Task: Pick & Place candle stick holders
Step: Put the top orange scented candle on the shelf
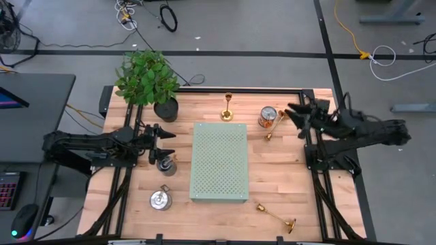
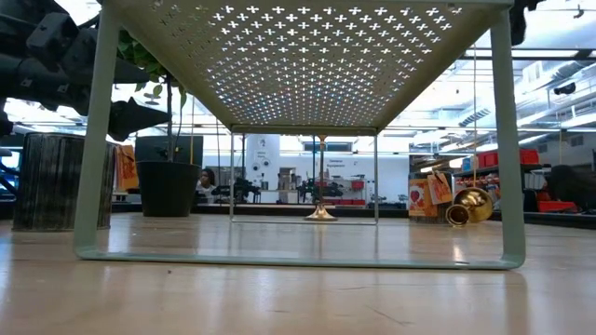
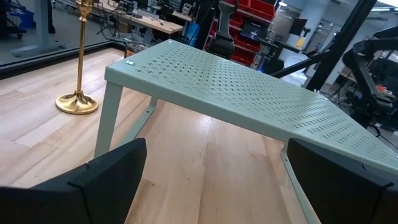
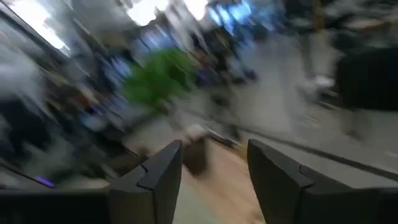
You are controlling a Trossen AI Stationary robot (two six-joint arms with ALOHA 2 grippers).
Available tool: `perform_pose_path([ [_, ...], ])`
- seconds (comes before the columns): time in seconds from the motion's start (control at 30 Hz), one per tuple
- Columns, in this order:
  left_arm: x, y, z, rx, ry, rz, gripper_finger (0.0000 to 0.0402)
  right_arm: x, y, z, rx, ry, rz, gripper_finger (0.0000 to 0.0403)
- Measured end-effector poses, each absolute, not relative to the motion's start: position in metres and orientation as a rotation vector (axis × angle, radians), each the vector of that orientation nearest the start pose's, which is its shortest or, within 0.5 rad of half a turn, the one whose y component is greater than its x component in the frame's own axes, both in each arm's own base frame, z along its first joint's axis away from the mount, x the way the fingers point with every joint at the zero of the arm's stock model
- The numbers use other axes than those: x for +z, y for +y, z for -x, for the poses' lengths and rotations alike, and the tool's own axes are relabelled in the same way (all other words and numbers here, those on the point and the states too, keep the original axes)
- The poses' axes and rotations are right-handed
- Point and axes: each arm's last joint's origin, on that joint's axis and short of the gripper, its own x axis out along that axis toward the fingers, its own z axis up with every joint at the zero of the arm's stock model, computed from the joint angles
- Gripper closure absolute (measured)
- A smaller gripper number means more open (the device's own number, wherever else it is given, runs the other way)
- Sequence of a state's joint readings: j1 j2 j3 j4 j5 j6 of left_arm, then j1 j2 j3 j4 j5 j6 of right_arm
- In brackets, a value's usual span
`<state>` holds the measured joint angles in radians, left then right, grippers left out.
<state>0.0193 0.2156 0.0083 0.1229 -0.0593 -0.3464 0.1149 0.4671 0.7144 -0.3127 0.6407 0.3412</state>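
Three brass candle stick holders show in the high view. One (image 1: pixel 227 109) stands upright on its round base at the far edge, and also shows in the left wrist view (image 3: pixel 79 62) and the low view (image 2: pixel 321 210). A second (image 1: pixel 273 126) lies on its side beside a tin can (image 1: pixel 268 116). The third (image 1: pixel 276 216) lies on its side at the near right. My left gripper (image 1: pixel 167 140) is open and empty left of the pale green perforated rack (image 1: pixel 218 162); its fingers (image 3: pixel 112 171) stand wide apart. My right gripper (image 1: pixel 291 114) is open and empty, just right of the can and the second holder.
The rack stands on thin legs mid-table (image 3: pixel 249 81). A potted plant (image 1: pixel 146 80) stands at the far left. Two tins (image 1: pixel 165 165) (image 1: pixel 160 199) stand left of the rack, the first just near of my left gripper. Bare wood lies right of the rack.
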Motion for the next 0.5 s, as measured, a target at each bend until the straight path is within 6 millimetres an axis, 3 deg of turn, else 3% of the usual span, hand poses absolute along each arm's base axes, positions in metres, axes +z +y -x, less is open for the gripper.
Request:
perform_pose_path([
  [0.23,0.160,0.004,-0.110,0.092,0.070,0.342,0.0003,0.380,-0.022,-0.094,-0.710,0.215,-0.332,0.0216],
  [0.37,0.160,0.004,-0.110,0.093,0.070,0.343,0.0003,0.392,-0.035,-0.112,-0.763,0.340,-0.318,0.0196],
  [0.5,0.160,0.004,-0.110,0.093,0.070,0.343,0.0003,0.391,-0.056,-0.136,-0.788,0.488,-0.328,0.0153],
])
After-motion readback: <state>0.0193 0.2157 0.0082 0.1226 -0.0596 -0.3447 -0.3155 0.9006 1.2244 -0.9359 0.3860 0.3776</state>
